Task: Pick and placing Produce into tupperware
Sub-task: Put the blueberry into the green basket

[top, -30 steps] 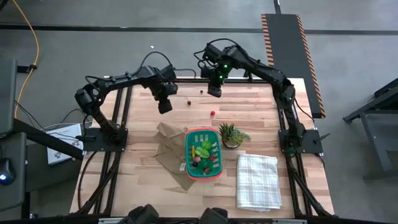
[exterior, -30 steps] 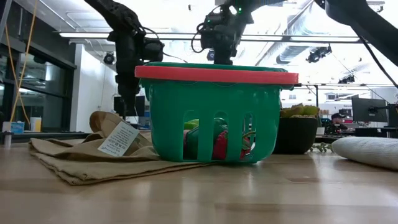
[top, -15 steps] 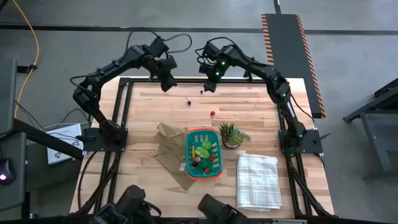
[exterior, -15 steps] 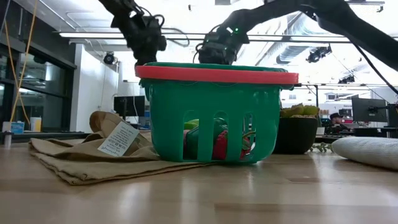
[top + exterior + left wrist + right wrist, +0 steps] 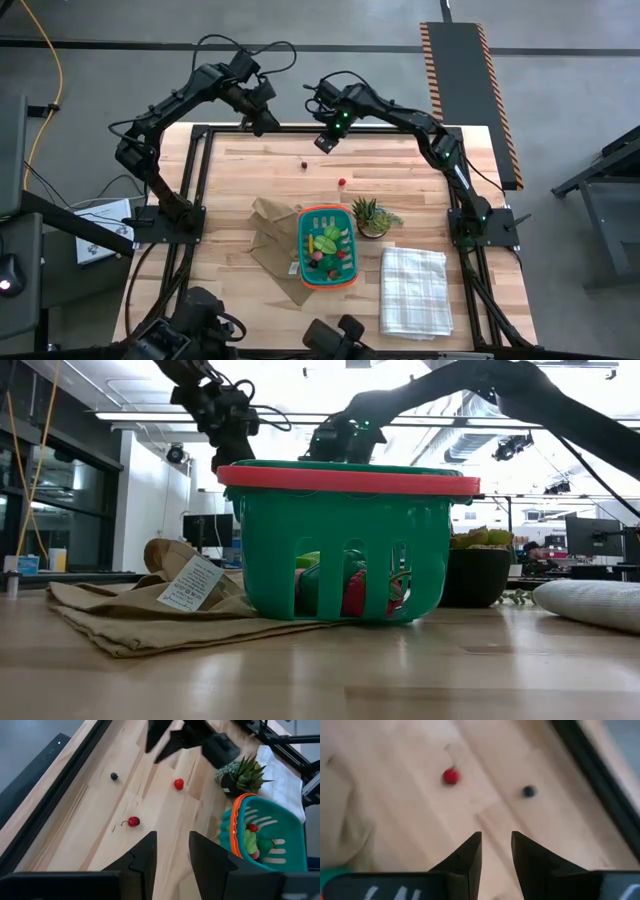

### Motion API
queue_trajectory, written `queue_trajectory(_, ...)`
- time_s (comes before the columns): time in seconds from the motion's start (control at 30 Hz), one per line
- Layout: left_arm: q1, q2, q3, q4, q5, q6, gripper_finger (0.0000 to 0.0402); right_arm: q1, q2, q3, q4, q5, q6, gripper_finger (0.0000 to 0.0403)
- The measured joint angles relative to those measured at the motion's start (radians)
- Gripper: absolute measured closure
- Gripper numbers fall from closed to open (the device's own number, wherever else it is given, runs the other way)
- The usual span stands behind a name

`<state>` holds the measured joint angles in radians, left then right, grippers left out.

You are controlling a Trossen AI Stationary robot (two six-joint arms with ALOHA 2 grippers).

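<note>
The left hand point(image 5: 262, 124) hangs above the far edge of the table point(image 5: 230, 290), left of centre, its fingers point(image 5: 145, 851) a narrow gap apart with nothing between them. The right hand point(image 5: 325, 143) hovers just to its right, also over the far edge; its fingers point(image 5: 470, 852) likewise stand slightly apart and hold nothing.

Three loose pieces of produce lie on the bare wood away from the hands. A small dark berry point(image 5: 323, 148) sits nearest the far edge, close under the right hand. A red cherry with a stem point(image 5: 303, 164) lies a little nearer the middle of the table, between the two hands and on the table side of both. A second red piece point(image 5: 342, 184) lies nearer still to the centre, just beyond the tupperware's far rim.

The tupperware point(image 5: 301, 245), teal with an orange rim, stands upright near the table's centre, well apart from both hands. It rests partly on a brown paper bag point(image 5: 268, 240) and already holds green, yellow and red pieces point(image 5: 327, 240). A small potted plant point(image 5: 370, 217) stands just to its right, and a white checked cloth point(image 5: 413, 290) lies on the near right part of the table.
</note>
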<state>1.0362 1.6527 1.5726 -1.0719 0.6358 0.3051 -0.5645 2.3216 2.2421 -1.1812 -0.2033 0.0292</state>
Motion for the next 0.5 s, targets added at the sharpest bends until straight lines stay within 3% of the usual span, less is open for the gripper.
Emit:
queue_trajectory(0.3, -0.002, 0.000, 0.000, -0.010, -0.036, -0.023, 0.0300, -0.003, 0.001, 0.000, 0.033, 0.012, 0.144, 0.0306)
queue_trajectory(0.5, -0.002, 0.000, 0.000, -0.009, -0.047, -0.051, 0.0300, -0.018, 0.002, 0.000, 0.033, 0.004, 0.156, 0.0306)
